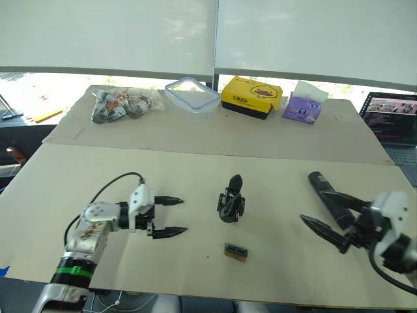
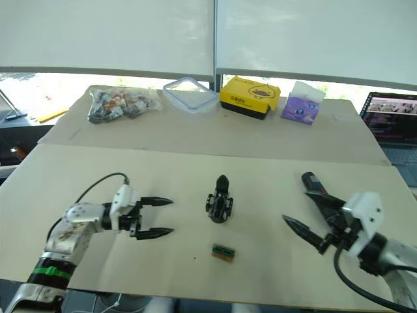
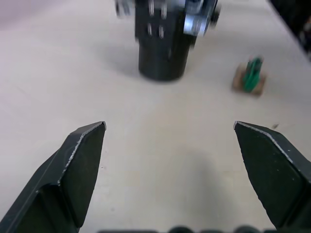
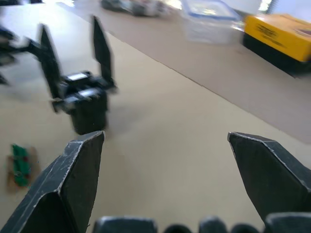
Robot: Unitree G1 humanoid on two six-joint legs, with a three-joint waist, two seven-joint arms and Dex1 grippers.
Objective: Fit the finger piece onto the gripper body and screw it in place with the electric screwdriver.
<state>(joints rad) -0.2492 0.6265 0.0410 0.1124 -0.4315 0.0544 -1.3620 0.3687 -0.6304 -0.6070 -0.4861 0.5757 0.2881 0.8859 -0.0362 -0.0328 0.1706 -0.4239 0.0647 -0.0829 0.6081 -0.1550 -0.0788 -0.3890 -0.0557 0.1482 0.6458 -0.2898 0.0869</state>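
Note:
The gripper body [image 1: 231, 201] stands upright at the middle of the table, a chunky black block with two pointed black fingers rising from it [image 4: 80, 94]. A loose finger piece is out of view. My left gripper [image 1: 184, 215] is open, a short way left of the body and pointing at it [image 3: 163, 43]. The electric screwdriver [image 1: 320, 186] lies on the table at the right, partly behind the upper finger of my right gripper [image 1: 314, 203]. That gripper is open with nothing between its fingers [image 4: 77, 174].
A small green-and-tan block [image 1: 236, 252] lies in front of the body. Along the far side sit a plastic bag of parts [image 1: 124, 103], a clear container [image 1: 192, 93], a yellow box [image 1: 251, 96] and a purple tissue pack [image 1: 303, 104]. A laptop [image 1: 391, 120] stands far right.

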